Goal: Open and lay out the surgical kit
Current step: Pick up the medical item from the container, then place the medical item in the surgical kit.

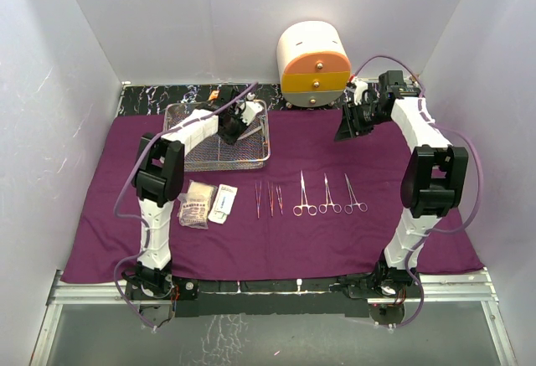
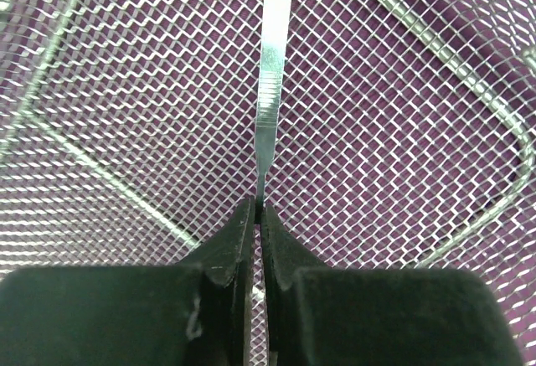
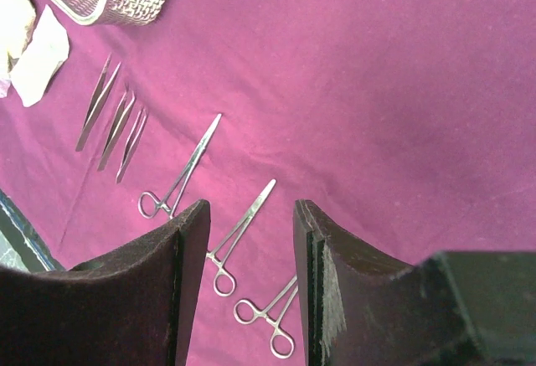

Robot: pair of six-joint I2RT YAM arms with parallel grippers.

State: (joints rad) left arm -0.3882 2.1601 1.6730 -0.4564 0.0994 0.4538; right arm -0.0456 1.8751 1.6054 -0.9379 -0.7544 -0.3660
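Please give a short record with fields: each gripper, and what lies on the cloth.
left gripper: shut on a thin metal instrument, inside the wire-mesh tray
right gripper: open, holding nothing, above the purple cloth
on cloth, in a row: gauze, flat packet, three tweezers, three ring-handled forceps

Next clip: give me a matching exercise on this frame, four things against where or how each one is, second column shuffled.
Things:
1. left gripper
2. right gripper
3. ring-handled forceps
4. flat packets

Place or state:
A. in a row on the purple cloth, right of the tweezers
B. shut on a thin metal instrument in the mesh tray
C. open, holding nothing, above the cloth
D. on the cloth, left of the tweezers

Pairs: 1-B, 2-C, 3-A, 4-D
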